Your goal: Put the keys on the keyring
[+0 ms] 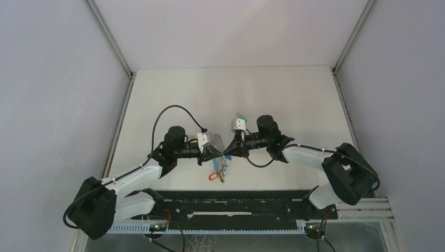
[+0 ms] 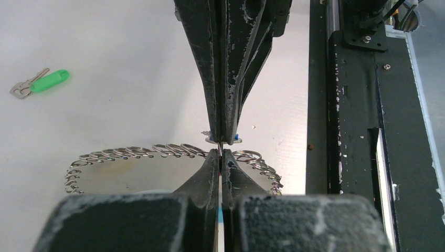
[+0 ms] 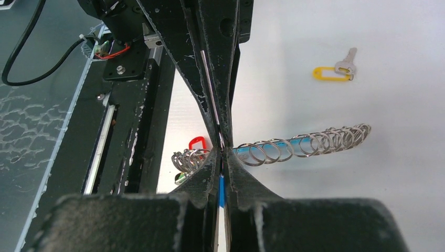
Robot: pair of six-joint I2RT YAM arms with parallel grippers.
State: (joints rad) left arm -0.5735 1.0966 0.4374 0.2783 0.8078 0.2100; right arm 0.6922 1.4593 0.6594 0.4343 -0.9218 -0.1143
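while the left gripper (image 2: 220, 155) and right gripper (image 3: 222, 156) are clamped fully closed, tip to tip, on the keyring (image 2: 131, 152), risk noted: it may twist or slip free, with green key (image 2: 47, 82) and yellow key (image 3: 336, 71) lying unthreaded on the table (image 2: 105, 31), well apart

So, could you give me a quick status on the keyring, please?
Left gripper and right gripper shut, tip to tip on keyring. Green key, yellow key loose on table, unthreaded. No obstruction seen.
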